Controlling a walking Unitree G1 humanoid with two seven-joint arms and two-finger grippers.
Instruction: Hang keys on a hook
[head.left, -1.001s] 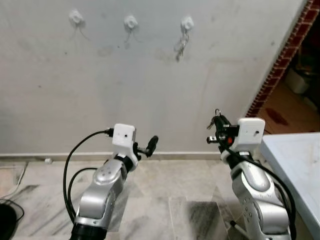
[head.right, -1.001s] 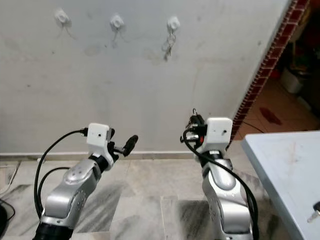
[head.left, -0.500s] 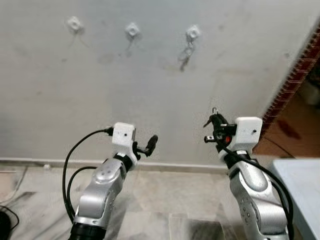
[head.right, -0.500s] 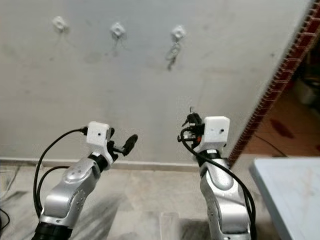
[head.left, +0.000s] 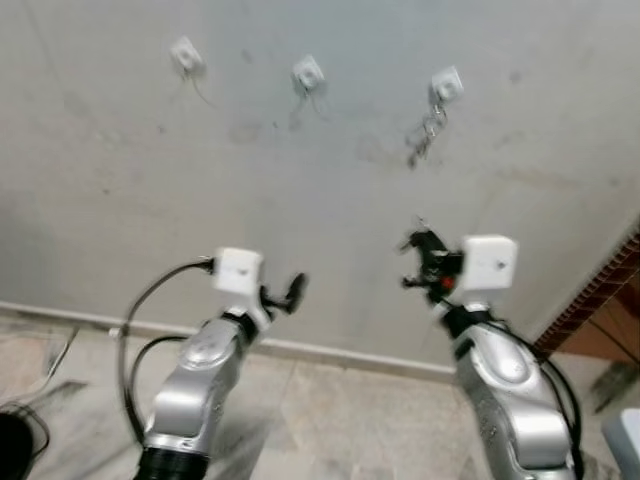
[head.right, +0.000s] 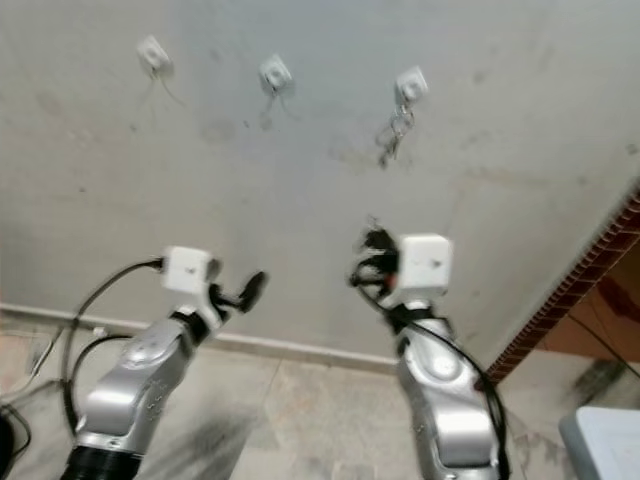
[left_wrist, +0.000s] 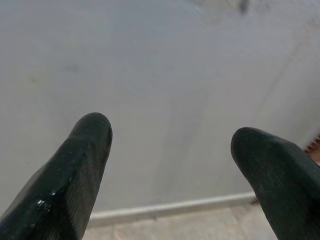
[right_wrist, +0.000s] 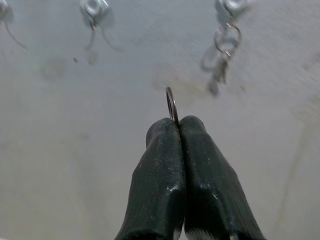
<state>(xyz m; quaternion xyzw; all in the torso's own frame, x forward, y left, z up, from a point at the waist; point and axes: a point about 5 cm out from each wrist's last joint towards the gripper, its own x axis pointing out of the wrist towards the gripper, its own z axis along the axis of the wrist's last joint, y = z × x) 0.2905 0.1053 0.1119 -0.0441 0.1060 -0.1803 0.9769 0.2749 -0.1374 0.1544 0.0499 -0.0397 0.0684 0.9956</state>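
The right claw (right_wrist: 177, 125) pinches a thin metal key ring (right_wrist: 171, 105) between ribbed black fingers pressed together, while the left claw (left_wrist: 170, 145) hangs spread before the smooth grey wall (head.left: 200, 180).

Both silver arms were extended forward. The left gripper (left_wrist: 170, 165) held its fingers spread wide; the right gripper (right_wrist: 178, 131) had its fingers pressed tightly together.

grey wall (head.left: 200, 170), tile floor (head.left: 330, 420), red brick edge (head.left: 590, 300).
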